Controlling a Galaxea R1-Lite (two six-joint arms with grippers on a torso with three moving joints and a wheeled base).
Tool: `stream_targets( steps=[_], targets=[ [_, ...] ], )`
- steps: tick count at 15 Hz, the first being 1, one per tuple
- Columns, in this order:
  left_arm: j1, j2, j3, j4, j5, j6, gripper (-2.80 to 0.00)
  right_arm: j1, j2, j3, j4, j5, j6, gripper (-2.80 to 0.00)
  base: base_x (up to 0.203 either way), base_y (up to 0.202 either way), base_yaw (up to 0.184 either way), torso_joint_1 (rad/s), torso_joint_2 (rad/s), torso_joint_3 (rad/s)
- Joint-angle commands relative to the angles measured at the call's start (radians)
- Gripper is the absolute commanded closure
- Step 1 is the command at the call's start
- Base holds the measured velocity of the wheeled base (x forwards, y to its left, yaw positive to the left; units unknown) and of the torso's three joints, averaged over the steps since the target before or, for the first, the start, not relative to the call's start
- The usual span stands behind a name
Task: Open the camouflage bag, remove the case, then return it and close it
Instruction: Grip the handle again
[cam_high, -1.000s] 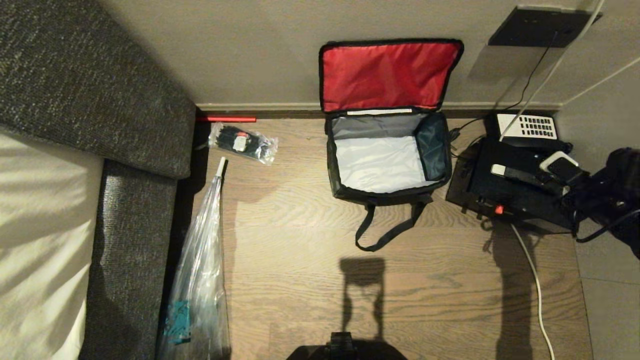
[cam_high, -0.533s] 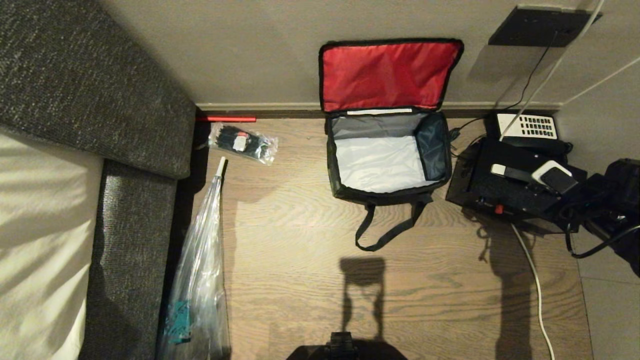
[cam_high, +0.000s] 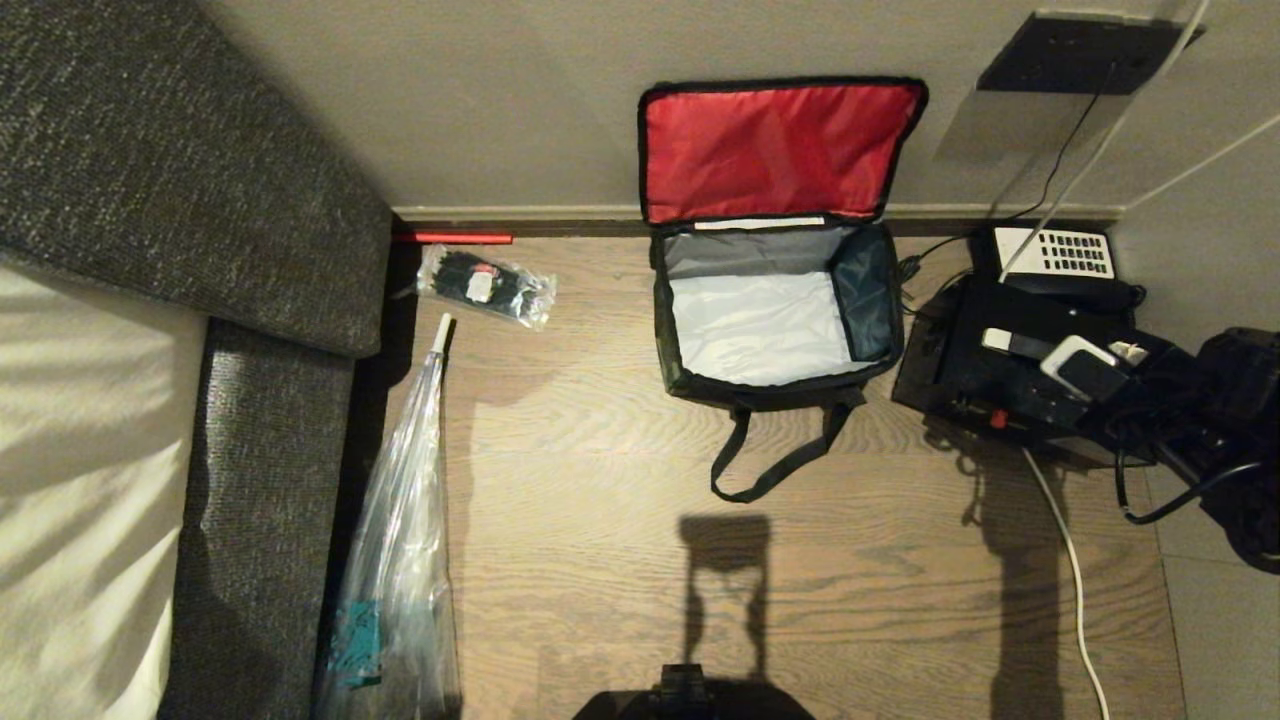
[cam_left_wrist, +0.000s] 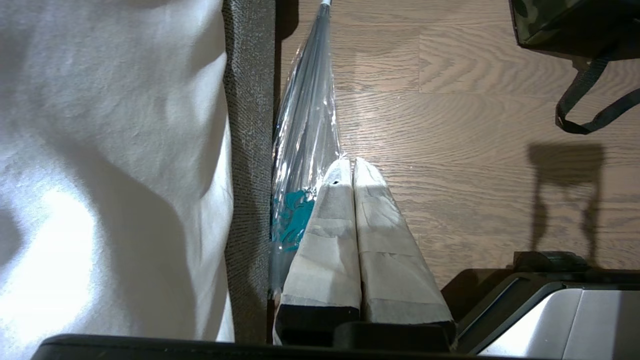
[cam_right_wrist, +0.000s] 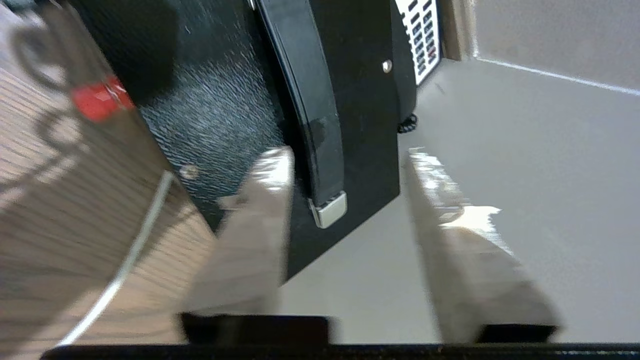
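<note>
While the left gripper (cam_left_wrist: 352, 165) hangs idle with its taped fingers pressed together on nothing, beside the sofa (cam_high: 270, 420) and the long clear plastic bag (cam_high: 400, 560), the business is all further right. Next across, a small packet of black ties (cam_high: 485, 285) lies on the wooden floor (cam_high: 600, 560) near the wall, well apart from the work.

Now the camouflage bag (cam_high: 775, 310): it stands against the wall with its red-lined lid (cam_high: 780, 150) flipped up and its silver interior bare, strap handle trailing toward the robot. Soft walls, so I judge it will sag if nudged; the mouth looks only just wider than what must go back in.

Right of the bag, just beside it, lies the case (cam_high: 1000, 375), flat on the floor in front of the telephone (cam_high: 1055, 255). Hard, textured shell, stiff and probably weighty for a single pincer, with a slick black carry handle (cam_right_wrist: 310, 110) along it ending in a metal clip.

Over its near edge sits the right gripper (cam_right_wrist: 345, 170), jaws parted about halfway and gripping nothing, one finger over the shell, the other off past the edge. The handle strap looks the sensible hold; the broad lid gives the pads little to bite.
</note>
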Motion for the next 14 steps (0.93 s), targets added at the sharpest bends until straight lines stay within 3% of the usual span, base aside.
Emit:
stream_targets(
  steps=[1,5,14],
  targets=[
    [0.000,0.001,0.002,0.000,0.000,0.000,0.00,-0.001,0.039,-0.005,-0.039,-0.011,-0.050,-2.80,0.000,0.000,0.000,0.000,0.00,0.000],
    [0.000,0.001,0.002,0.000,0.000,0.000,0.00,-0.001,0.129,-0.015,-0.212,-0.094,-0.135,-2.80,0.000,0.000,0.000,0.000,0.00,0.000],
    [0.000,0.001,0.002,0.000,0.000,0.000,0.00,-0.001,0.228,-0.025,-0.313,-0.147,-0.207,-2.80,0.000,0.000,0.000,0.000,0.00,0.000]
  ],
)
